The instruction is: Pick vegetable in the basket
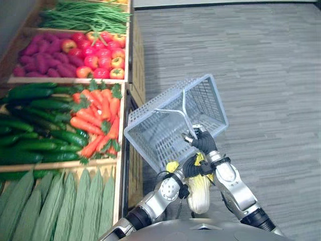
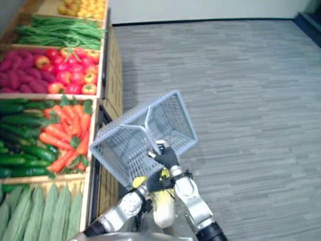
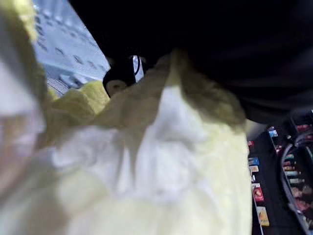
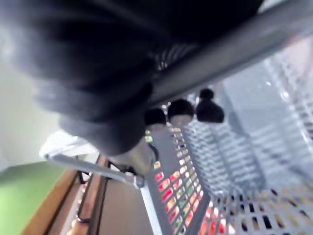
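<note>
The right robot hand (image 1: 203,142) gripped the thin grey handle (image 1: 170,110) of a pale grey perforated plastic basket (image 1: 150,140), fingers curled round the bar, holding the basket tilted above the grey carpeted floor (image 1: 261,60) beside a wooden produce shelf (image 1: 131,65). The left robot hand (image 1: 192,167) clasped a pale yellow-white leafy cabbage (image 1: 199,197), fingers wrapped round its head, just below the basket's near rim and outside it. Orange carrots (image 1: 98,120), dark green cucumbers (image 1: 35,125) and red apples (image 1: 103,55) filled the shelf's compartments.
</note>
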